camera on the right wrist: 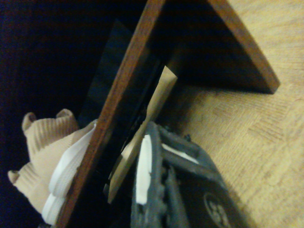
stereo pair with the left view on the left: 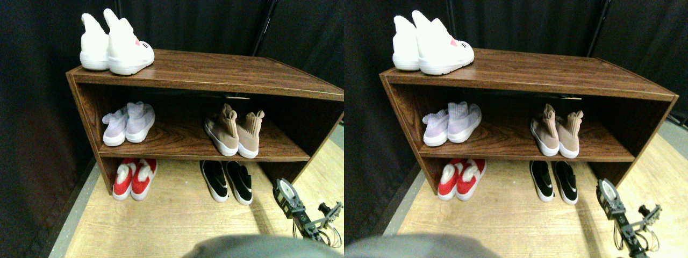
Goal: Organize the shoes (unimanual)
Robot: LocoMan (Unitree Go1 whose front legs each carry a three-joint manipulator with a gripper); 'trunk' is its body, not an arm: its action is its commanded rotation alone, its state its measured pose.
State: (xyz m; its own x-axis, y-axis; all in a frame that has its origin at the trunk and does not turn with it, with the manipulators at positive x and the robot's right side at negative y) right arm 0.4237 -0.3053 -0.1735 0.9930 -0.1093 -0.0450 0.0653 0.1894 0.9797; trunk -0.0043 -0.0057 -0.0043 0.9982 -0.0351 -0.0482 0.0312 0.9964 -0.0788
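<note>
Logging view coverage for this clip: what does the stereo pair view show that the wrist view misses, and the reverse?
Stereo only: white shoes on top of the rack, lilac shoes on its shelf, red shoes and black shoes on the floor. Wrist only: the gripper close up, near the shelf edge. Both: the tan shoes on the shelf, the rack and the floor.

Before me stands a dark wood-grain shoe rack [stereo pair with the left view on the left: 215, 72] with a flat top board, one middle shelf [stereo pair with the left view on the left: 183, 141] and an open bottom. It rests on a pale wood-look floor [stereo pair with the left view on the left: 177, 220]. Behind it hangs a black curtain [stereo pair with the left view on the left: 204, 24], and a grey strip [stereo pair with the left view on the left: 75, 212] edges the floor on one side.
</note>
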